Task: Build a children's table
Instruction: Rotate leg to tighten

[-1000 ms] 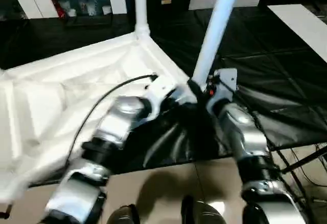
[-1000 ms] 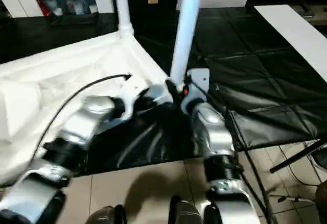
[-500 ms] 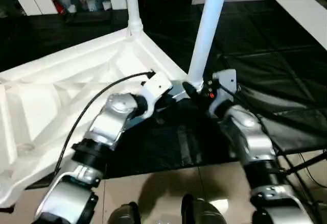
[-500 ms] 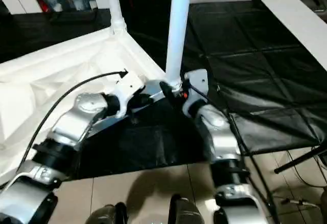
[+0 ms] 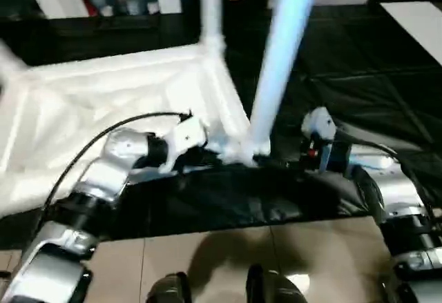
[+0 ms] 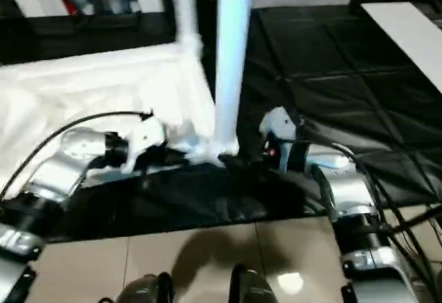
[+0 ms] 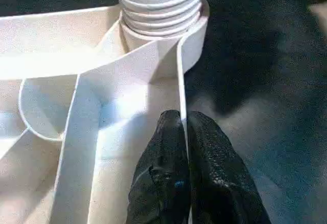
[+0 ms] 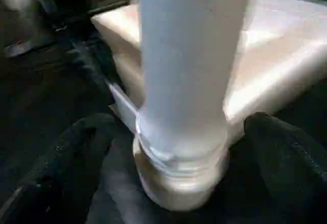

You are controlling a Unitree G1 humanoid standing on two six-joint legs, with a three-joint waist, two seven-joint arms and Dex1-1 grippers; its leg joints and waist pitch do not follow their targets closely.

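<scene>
The near leg (image 5: 280,75) stands upright in the tabletop's (image 5: 103,103) corner socket, directly between my right gripper's (image 8: 168,147) spread, empty fingers; my left gripper (image 7: 186,147) pinches the tabletop's rim beside it.

Head cameras look down; both wrist cameras closely face one leg (image 8: 184,81).

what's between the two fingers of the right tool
The near leg, upright in its corner socket. In the right wrist view the fingers stand apart on either side of it, not touching.
</scene>
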